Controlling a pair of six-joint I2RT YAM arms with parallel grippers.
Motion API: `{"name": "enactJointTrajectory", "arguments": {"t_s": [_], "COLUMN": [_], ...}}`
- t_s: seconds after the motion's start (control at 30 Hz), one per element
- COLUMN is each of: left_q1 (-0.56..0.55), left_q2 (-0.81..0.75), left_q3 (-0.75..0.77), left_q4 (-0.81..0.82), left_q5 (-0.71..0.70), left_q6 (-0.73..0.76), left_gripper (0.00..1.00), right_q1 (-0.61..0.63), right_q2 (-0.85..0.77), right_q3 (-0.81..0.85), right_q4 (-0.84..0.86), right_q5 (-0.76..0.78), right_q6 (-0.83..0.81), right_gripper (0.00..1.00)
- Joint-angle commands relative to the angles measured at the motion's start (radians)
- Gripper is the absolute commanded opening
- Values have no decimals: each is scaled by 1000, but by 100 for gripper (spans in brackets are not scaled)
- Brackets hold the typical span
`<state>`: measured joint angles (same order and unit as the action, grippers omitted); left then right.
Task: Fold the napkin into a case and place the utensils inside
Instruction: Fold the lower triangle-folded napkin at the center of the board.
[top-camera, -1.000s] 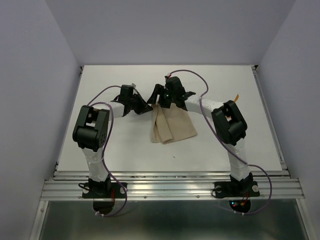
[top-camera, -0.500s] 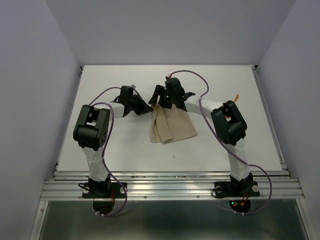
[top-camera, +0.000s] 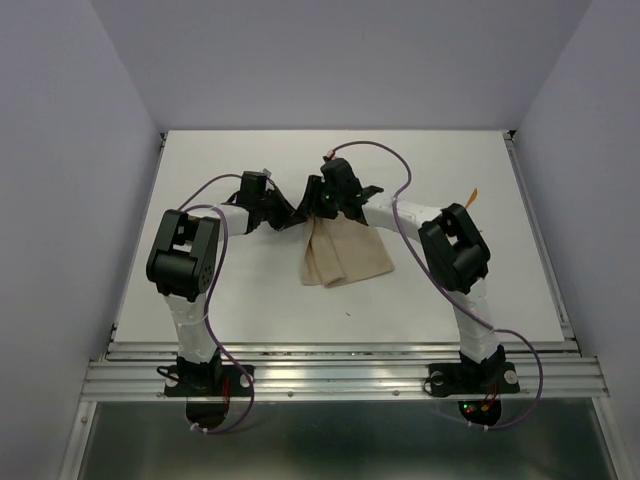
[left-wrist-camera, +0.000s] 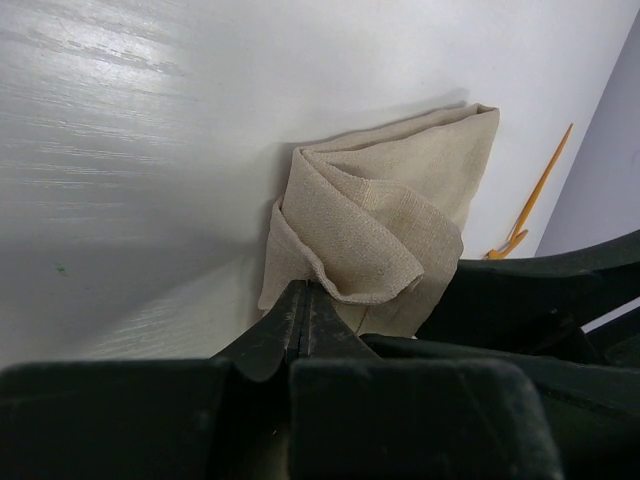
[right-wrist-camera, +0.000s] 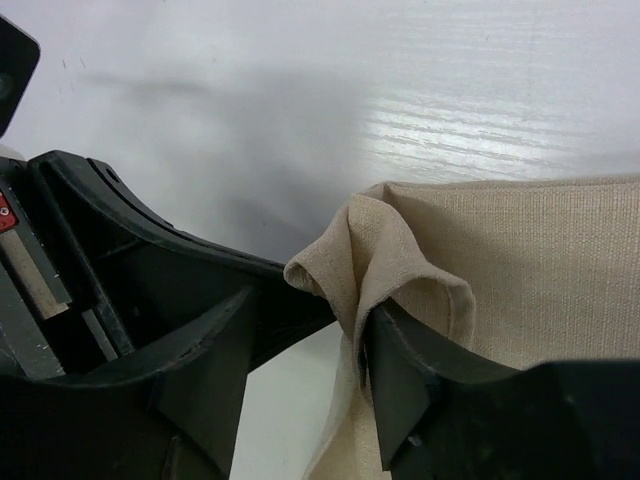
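The napkin (top-camera: 345, 255) is seen on the white table (top-camera: 250, 290), near the middle. It is a soft tan cloth with a fine woven look, and it has been folded into layers. From above, its shape is about as long as it is wide. Its left side runs from the far end to the near end and leans a little to the left. A thin folded strip lies along its left side.

The far end of the cloth is bunched up into a small peak with rolled edges. The left gripper (top-camera: 297, 214) is squeezed tight, and the cloth's far corner seems to be pinched at its black tips. The right gripper (top-camera: 320, 207) is set just beside it. Its fingers are held apart, and a raised fold of cloth stands between them. The fold is touched by one finger (right-wrist-camera: 400, 360) only, with a gap on the other side.

The utensils (top-camera: 474, 195) are thin, stick-like and orange. They are seen on the bare table to the right, well apart from the napkin.
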<state>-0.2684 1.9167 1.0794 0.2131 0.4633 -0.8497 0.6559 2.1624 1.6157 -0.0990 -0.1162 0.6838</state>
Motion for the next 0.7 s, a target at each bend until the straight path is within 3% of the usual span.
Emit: {"name": "enactJointTrajectory", "arguments": {"t_s": [0.0,0.13,0.23,0.37,0.43,0.67], "left_q1": [-5,-5,-5,-5,-5,-2], "left_q2": [-22,-27,-38,-93,-140,-333], "left_q3": [7,7,4,-33,-52,-150], "left_q4": [28,26,14,-9,-41,-240], "left_q5": [17,18,31,35,31,-20], "left_q6": [-2,-2,11,53,84,231], "left_gripper": [0,0,0,0,0,15], "right_q1": [19,19,19,5,-4,-13], "right_q2": [5,7,5,7,5,11], "right_q3": [50,47,42,44,42,47], "right_q4": [-11,-15,-15,-15,-13,-10], "right_q5": [64,76,79,14,-16,-163], "right_q6": [-20,-21,-15,-6,-7,-32], "right_gripper": [49,35,17,1,1,1]}}
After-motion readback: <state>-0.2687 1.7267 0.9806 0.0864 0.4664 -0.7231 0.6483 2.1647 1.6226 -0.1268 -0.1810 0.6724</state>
